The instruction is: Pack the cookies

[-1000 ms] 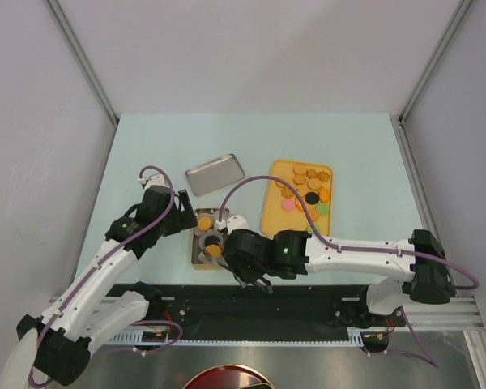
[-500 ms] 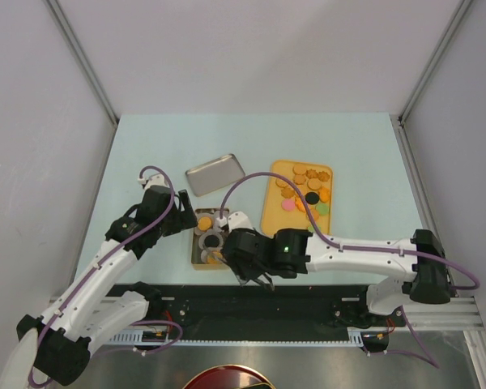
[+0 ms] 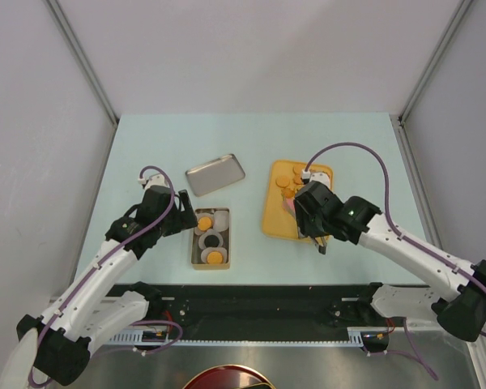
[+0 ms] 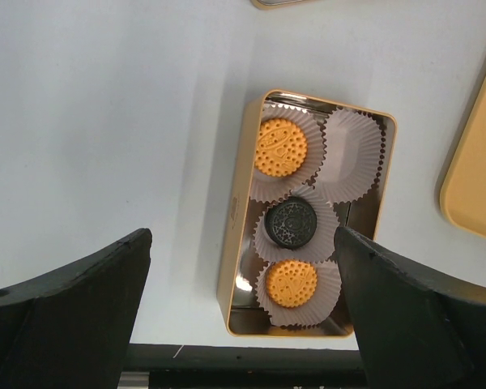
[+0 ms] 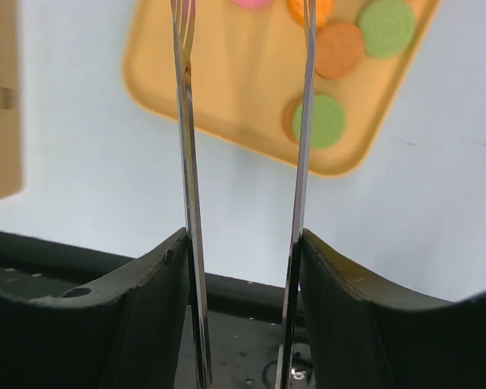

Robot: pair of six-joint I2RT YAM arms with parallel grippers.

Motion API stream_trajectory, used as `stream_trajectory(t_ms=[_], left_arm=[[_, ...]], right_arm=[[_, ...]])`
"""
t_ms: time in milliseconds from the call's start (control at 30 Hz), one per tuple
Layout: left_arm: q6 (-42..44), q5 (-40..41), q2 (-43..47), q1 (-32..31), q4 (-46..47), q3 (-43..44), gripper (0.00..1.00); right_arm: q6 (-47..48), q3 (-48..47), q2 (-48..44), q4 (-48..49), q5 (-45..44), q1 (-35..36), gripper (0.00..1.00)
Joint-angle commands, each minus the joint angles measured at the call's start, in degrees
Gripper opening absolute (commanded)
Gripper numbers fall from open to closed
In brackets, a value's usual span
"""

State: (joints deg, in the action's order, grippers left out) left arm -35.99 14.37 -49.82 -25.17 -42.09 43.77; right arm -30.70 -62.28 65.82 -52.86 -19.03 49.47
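**Ana:** Where were the cookies [image 5: 338, 49]?

**Ben:** In two places. Three sat in paper cups inside the tin [image 4: 232, 243]: an orange one [image 4: 280, 147] at the far end, a black one [image 4: 287, 224] in the middle and another orange one at the near end. One empty cup [image 4: 352, 146] was free. The rest lay loose on the orange tray [image 3: 274, 217], to the right of the tin.

**Ana:** And the hands?

**Ben:** The left hand [image 3: 185, 220] hung wide open beside the tin, holding nothing. The right hand [image 5: 243, 235] gripped a pair of metal tongs [image 5: 186, 162]. Their blades stood apart with nothing held between them.

**Ana:** Which way did the nearest cookie lie from the tongs?

**Ben:** The blades reached out over the tray's near part, with mostly bare tray between them. A green cookie [image 5: 327, 120] lay just outside the blade on the right of the wrist view, partly behind it. Most of the others were further ahead on that same side. In my judgement the tongs needed to shift that way and drop to straddle one. Being round, the cookies gave no long axis to line up with.

**Ana:** Which arm was nearer?

**Ben:** The right one, already above the tray. The left hand was well apart from it.
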Motion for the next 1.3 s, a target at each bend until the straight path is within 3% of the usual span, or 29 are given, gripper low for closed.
stream_trajectory(t_ms=[0, 167, 367, 867, 1100, 1267], left_arm=[[-0.14, 0.22, 0.43, -0.32, 0.86, -0.35, 1.0], [-0.13, 0.04, 0.25, -0.32, 0.86, -0.35, 1.0], [0.13, -0.31, -0.27, -0.41, 1.3, -0.35, 1.0], [0.04, -0.48, 0.16, -0.41, 1.57, -0.7, 1.0], [-0.05, -0.48, 0.25, -0.32, 1.48, -0.7, 1.0], [-0.05, -0.4, 0.34, -0.41, 1.48, -0.79, 1.0]], right_arm=[[4.06, 4.0, 0.62, 0.47, 3.02, -4.11, 0.57], [5.73, 6.64, -0.16, 1.71, 5.22, -10.61, 0.57], [5.56, 7.96, -1.4, 1.01, 6.81, -13.44, 0.57], [5.38, 10.25, 2.12, 2.85, 9.01, -13.61, 0.57], [5.12, 10.16, 1.24, 2.94, 9.36, -13.61, 0.45], [4.77, 9.99, 1.24, 1.89, 10.85, -13.61, 0.52]])
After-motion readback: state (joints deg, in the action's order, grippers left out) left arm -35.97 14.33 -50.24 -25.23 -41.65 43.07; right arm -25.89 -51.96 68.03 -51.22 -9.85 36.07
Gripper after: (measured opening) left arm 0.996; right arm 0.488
